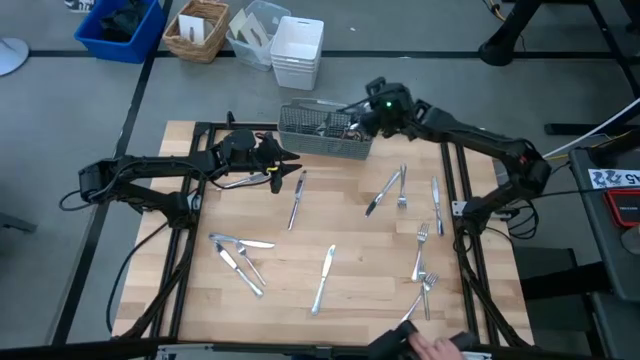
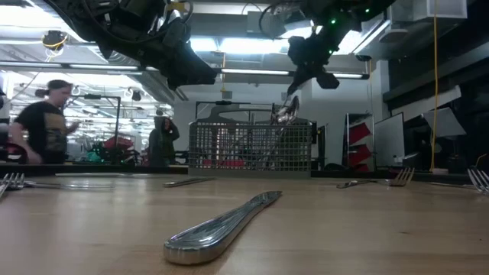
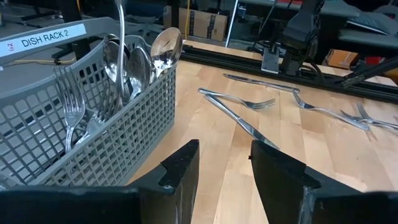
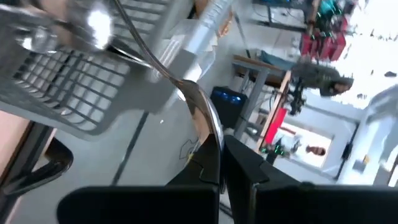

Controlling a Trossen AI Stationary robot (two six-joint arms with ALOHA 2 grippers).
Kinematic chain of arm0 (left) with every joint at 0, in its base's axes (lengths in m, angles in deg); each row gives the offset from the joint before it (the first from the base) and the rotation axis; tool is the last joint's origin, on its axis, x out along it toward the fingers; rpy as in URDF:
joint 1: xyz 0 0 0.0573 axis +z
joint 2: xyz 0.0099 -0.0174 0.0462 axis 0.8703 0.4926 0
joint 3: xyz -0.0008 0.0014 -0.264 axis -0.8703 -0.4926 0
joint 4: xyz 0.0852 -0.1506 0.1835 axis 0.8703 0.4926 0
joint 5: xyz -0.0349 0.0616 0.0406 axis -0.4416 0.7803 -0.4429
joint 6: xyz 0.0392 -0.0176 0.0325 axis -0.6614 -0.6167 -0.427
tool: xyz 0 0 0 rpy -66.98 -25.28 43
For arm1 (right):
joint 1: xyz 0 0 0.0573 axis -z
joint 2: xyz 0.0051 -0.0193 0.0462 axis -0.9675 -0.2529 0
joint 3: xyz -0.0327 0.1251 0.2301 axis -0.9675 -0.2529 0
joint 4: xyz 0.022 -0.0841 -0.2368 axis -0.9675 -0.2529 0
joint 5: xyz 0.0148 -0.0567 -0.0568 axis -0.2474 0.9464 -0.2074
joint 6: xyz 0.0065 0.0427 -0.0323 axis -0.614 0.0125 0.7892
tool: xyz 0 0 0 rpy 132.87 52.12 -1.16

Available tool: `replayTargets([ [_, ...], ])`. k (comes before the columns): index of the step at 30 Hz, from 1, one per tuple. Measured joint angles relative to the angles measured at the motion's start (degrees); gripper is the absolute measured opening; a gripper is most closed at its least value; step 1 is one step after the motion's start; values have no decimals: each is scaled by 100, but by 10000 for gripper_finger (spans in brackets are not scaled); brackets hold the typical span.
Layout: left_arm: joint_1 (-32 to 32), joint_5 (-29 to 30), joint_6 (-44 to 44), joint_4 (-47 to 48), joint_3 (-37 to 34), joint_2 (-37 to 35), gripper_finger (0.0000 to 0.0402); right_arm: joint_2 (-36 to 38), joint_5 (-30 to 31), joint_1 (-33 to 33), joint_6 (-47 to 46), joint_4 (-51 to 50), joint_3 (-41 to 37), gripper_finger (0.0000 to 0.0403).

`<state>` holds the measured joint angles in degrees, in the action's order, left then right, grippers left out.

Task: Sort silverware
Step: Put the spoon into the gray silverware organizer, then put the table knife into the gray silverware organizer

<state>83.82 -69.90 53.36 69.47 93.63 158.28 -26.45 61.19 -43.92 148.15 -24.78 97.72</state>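
Note:
The grey wire-mesh caddy stands at the table's far edge, with spoons and forks upright in it. My right gripper hovers over its right end, shut on a slim silver utensil that reaches down into the caddy. My left gripper waits open and empty, just left of the caddy above the table. More silverware lies flat on the wood: forks at the right and knives at the left. My right gripper pinches the utensil's broad bowl between its two fingers, which slant down from the table's right side. The utensil hangs aslant below them. Its thin stem runs down among the spoons in the caddy, where its lower end is hidden.
A knife lies close to the low camera, and another lies mid-table. A blue bin, a wicker basket and a white bin stand beyond the far edge. A person's hand shows at the near edge.

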Motion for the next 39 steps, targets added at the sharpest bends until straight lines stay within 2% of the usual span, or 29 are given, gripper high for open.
replayTargets([
  [11, 0, 2, 59, 5, 0, 2, 139, -361, -52, -278, 240, -27, 0, 20],
  [23, 7, 142, 198, 83, 16, -1, 139, -395, 82, -300, -17, -20, 0, 123],
  [25, 45, 276, 142, 719, 158, -62, 139, -395, 295, -300, -415, -16, 0, 129],
  [27, 130, 360, 18, 1762, 424, -130, 139, -395, 470, -298, -893, -39, 10, 130],
  [31, 294, 646, 3, 3603, 903, -160, 139, -342, 427, -294, -1269, -270, 137, 131],
  [39, 607, 818, 3, 5494, 892, -111, 139, 140, 8, -291, -2093, -838, 560, 131],
])
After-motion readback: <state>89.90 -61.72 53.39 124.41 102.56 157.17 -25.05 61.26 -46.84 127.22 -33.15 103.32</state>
